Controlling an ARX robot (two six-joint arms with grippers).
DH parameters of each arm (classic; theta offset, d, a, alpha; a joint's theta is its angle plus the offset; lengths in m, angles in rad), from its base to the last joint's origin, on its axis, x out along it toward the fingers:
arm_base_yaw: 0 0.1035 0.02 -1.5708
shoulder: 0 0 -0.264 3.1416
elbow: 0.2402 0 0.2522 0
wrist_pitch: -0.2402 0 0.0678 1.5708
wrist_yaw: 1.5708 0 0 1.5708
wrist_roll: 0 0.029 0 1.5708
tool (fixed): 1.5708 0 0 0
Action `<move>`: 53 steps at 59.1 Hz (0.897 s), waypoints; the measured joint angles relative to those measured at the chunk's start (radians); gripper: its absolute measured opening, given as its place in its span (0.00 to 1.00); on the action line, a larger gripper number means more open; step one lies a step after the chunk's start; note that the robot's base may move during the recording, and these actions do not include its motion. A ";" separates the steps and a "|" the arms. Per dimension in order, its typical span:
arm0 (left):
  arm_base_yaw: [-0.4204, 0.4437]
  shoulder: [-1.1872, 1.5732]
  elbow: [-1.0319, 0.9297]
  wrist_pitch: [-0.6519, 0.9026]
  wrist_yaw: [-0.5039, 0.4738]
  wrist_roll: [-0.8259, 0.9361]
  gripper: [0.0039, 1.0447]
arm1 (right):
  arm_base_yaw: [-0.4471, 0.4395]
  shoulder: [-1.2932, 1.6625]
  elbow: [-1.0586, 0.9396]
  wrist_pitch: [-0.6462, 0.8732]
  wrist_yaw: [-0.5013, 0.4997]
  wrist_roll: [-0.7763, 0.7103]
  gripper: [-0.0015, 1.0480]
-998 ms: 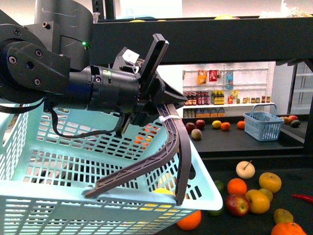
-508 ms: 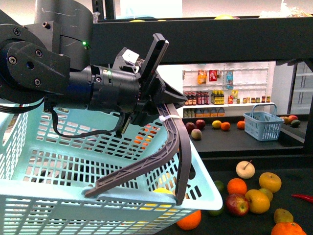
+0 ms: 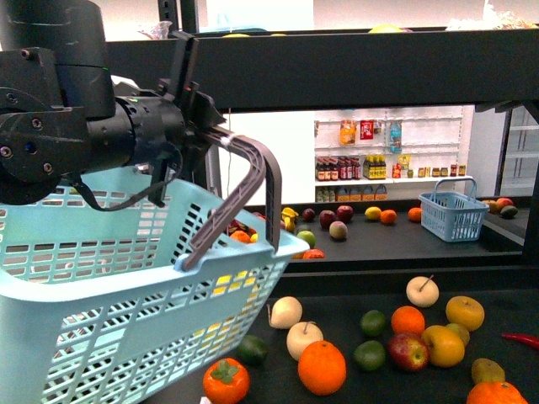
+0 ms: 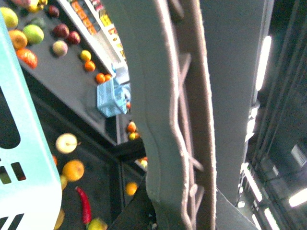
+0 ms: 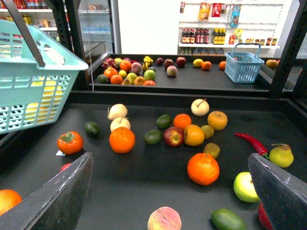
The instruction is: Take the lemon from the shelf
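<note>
Looking for the lemon, my best candidate is the small yellow fruit (image 3: 373,213) on the shelf's (image 3: 379,271) back tray (image 5: 192,82), just beside an orange (image 3: 388,216) and near the small basket (image 3: 453,215). It is too small in every view for me to make out a tapered tip or which way its long axis runs, so I take it as a lemon only by colour. I also see yellow patches through the slots of the big basket (image 3: 101,278), and I cannot tell what they are. The left gripper (image 3: 200,126) is clamped on that basket's handle (image 3: 269,181) and carries it tilted, so that arm is out of the picking. The right gripper (image 5: 169,160) is spread wide with nothing between its fingers (image 5: 57,191), hovering over the near tray's scatter of fruit. From it the yellow fruit lies straight ahead and well apart, past the near fruit and over the raised rim between the two trays. I judge the right arm the nearer and the only free one. The reach must carry forward over the rim, and I would settle the wrist angle only once the fruit's long axis shows.
</note>
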 joint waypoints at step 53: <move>0.414 0.024 -0.061 0.364 -0.111 -0.305 0.08 | 0.000 0.000 0.000 0.000 0.000 0.000 0.93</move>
